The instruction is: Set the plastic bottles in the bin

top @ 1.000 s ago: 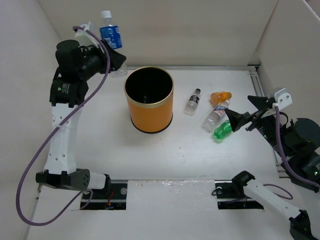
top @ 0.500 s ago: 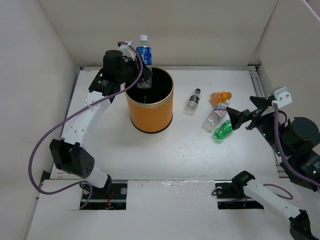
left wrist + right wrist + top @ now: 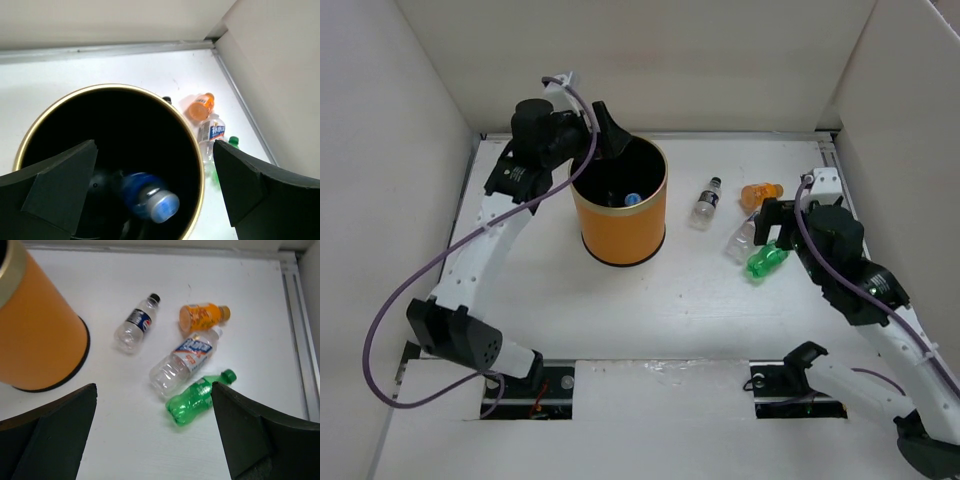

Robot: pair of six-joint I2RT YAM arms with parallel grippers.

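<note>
Bottle (image 3: 142,197) in bin (image 3: 135,130), hidden from right wrist.

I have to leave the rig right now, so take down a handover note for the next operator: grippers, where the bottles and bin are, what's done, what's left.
Left gripper: open, empty, above the mouth of the bin.
Right gripper: open, empty, over the loose bottles.
Blue-label bottle lies inside the bin.
On the table right of the bin, all lying down: dark-cap bottle, orange bottle, white-blue label bottle, green bottle.
Done: one of five. Left: those four.
</note>
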